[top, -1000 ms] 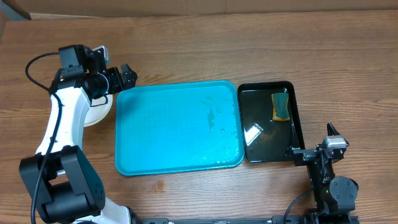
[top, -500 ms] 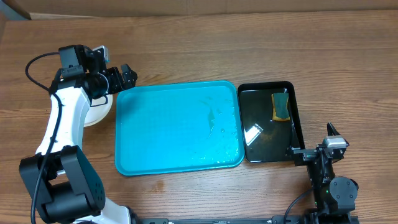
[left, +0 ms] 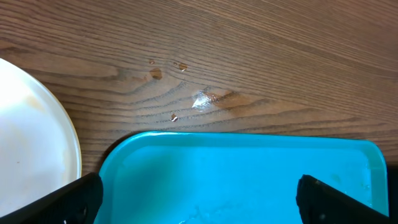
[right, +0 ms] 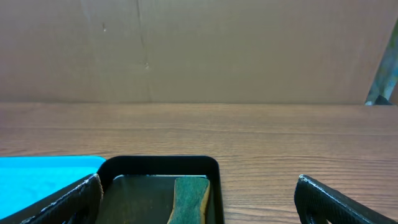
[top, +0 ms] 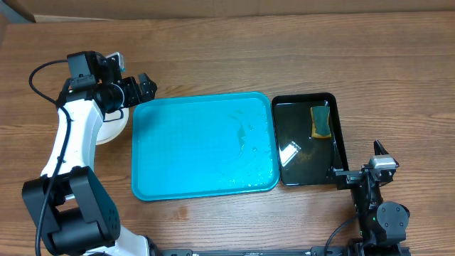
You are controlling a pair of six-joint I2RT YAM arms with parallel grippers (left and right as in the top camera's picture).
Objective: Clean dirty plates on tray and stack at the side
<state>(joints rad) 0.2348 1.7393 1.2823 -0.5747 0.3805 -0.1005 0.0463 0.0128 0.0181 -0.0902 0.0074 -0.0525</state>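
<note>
The turquoise tray (top: 185, 153) lies mid-table with no plates on it, only wet streaks. The white plates (top: 114, 128) sit stacked on the table left of the tray, mostly hidden under my left arm; the edge of the stack also shows in the left wrist view (left: 31, 149). My left gripper (top: 142, 89) is open and empty above the tray's far left corner (left: 205, 180). My right gripper (top: 361, 165) is open and empty, raised near the table's front right edge, facing the black tray.
A narrow black tray (top: 288, 167) holding water and a green-yellow sponge (top: 321, 121) stands right of the turquoise tray; it also shows in the right wrist view (right: 161, 165). Water drops (left: 202, 99) lie on the wood beyond the tray. A cardboard wall (right: 199, 50) stands at the back.
</note>
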